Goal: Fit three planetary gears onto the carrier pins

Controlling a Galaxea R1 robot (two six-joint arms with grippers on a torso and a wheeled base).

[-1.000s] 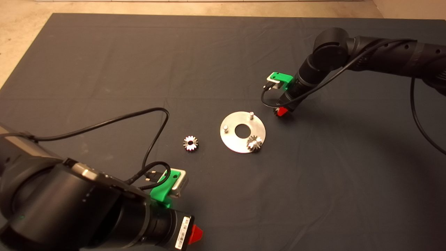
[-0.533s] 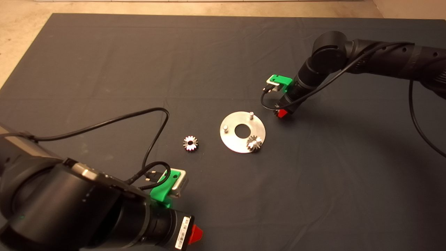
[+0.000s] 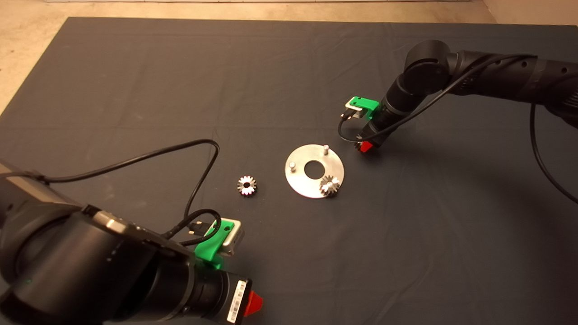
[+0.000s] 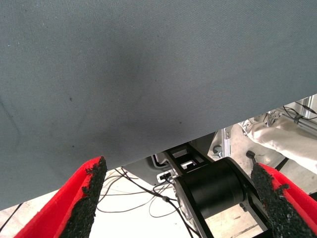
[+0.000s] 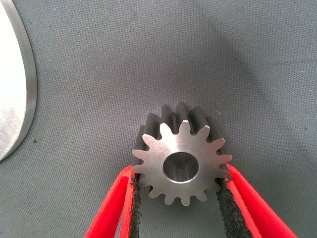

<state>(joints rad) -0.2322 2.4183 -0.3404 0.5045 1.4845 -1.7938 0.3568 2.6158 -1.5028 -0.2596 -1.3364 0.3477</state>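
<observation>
- Barely shifted since half a second ago, after the right arm (image 3: 474, 74) swung its elbow a little a second ago; right gripper (image 3: 365, 146) closed in place beside the disc (image 3: 301, 180), at about 1 o'clock from it on the mat (image 3: 135, 90).
- Clamped on a planetary gear (image 5: 181, 158): both black pads (image 5: 132, 198) pressed against the teeth on opposite sides, face and centre hole turned toward the wrist camera.
- Seen only from the right wrist: that held gear, with the disc rim (image 5: 17, 84) just beside it and a strip of bare mat between them. From above, hidden under the red fingers.
- Seen only from above: carrier pins standing on the disc, one at 1 o'clock (image 3: 325, 147) and one at 9 o'clock (image 3: 292, 165), both bare; a seated gear (image 3: 329, 185) at about 5 o'clock on the disc.
- A loose gear (image 3: 247, 185) flat on the mat at 9 o'clock from the disc, well apart from it.
- Plenty of open mat all round the disc, widest toward 12 and 3 o'clock.
- Left gripper (image 4: 183, 198) parked at the lower left mat edge, fingers spread wide and holding nothing; past the edge, cables, a black cylinder (image 4: 213, 186) and a pale floor.
- Dark grey cloth, lightly creased; beige floor (image 3: 27, 45) beyond its far edge and left corner.
</observation>
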